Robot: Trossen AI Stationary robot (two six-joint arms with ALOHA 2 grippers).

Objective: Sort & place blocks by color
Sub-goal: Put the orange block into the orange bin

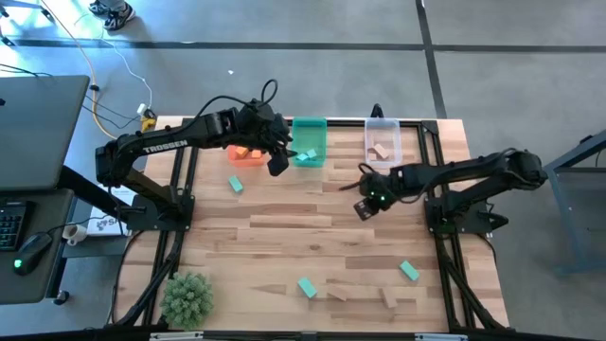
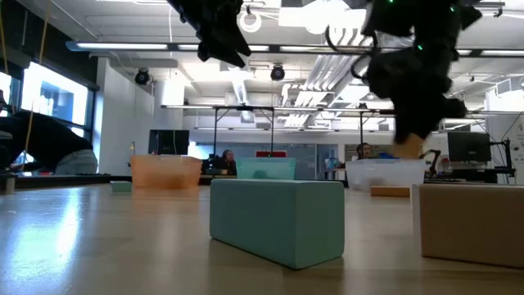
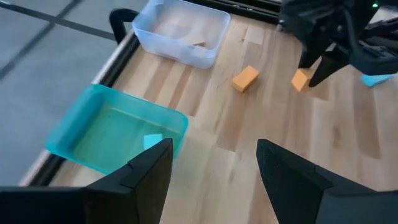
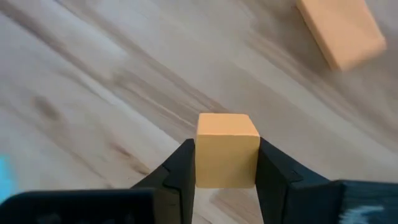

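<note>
The step in hand looks like the carrying of one orange piece to its bin: the right gripper is clamped on a small orange rectangular block, which sits squarely between its two dark fingers, touching both, its end poking out past the tips. The block appears lifted clear of the pale wooden slatted tabletop. The next move, as I judge it, calls for a handover to the left gripper, bound for the translucent orange plastic bin, which lies well away from these fingers, beyond the translucent teal-green plastic bin; the left arm stands between, so a clash is the risk to mind.

The left gripper hovers just beside the teal-green bin, its fingers spread wide with nothing between them. A teal-green block lies inside that bin, close ahead of those fingers.

The clear plastic bin, holding tan wooden blocks, lies near the right gripper. A second loose orange block rests on the table a little beyond the right fingertips. Other teal-green and tan blocks lie scattered well apart from both grippers.
</note>
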